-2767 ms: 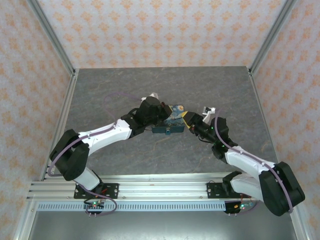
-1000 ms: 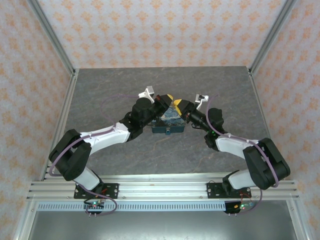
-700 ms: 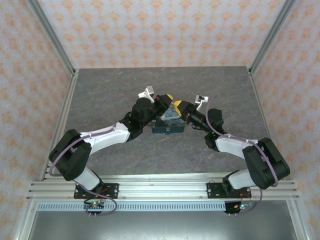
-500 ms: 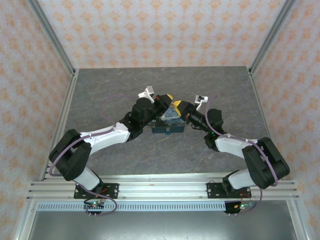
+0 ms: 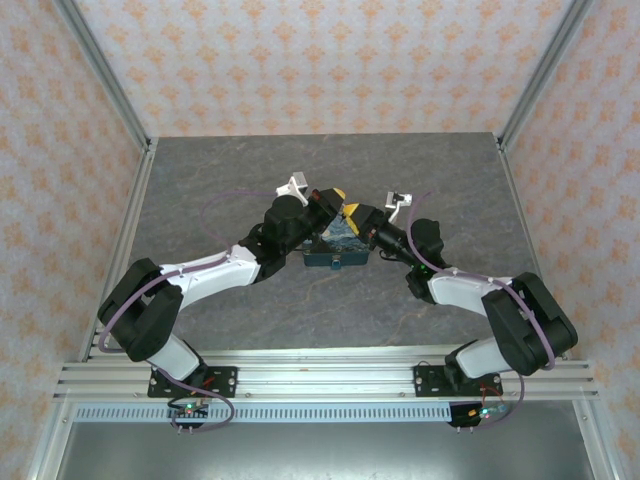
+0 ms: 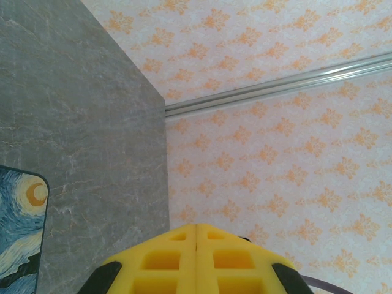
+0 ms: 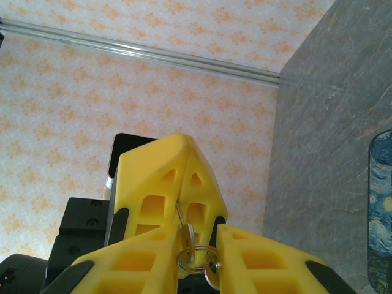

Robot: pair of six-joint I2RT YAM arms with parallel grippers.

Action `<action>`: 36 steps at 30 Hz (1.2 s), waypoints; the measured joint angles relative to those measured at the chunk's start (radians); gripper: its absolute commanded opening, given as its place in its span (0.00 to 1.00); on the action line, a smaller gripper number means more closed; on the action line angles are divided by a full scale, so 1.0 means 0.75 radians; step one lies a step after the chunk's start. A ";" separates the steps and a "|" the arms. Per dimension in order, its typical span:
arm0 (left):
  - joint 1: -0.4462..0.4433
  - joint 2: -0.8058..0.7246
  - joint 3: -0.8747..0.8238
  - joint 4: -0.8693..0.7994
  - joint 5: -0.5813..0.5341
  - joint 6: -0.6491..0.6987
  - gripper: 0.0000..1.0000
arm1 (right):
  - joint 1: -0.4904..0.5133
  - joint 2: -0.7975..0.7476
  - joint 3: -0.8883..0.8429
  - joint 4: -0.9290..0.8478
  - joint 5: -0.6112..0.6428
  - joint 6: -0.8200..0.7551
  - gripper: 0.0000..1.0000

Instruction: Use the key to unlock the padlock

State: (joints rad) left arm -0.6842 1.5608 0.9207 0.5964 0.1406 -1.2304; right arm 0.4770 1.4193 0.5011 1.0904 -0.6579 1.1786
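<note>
Fingers (image 7: 131, 269) of right gripper (image 5: 352, 213) were part open around key ring (image 7: 197, 247), left gripper's (image 6: 196, 236) were pressed shut, load unclear; step likely needed firm pinch and key (image 7: 211, 280) kept straight, not twisted early.

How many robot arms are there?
2. The left arm comes in from the near left and the right arm from the near right. Both reach to the blue starry box in the middle of the table.
</note>
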 measured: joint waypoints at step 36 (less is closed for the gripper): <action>0.007 0.022 -0.012 0.031 -0.035 -0.031 0.00 | -0.021 0.053 0.048 0.011 0.010 0.044 0.11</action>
State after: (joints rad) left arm -0.6788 1.5776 0.9115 0.6193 0.1143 -1.2537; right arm 0.4610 1.4590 0.5369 1.0985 -0.6506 1.2118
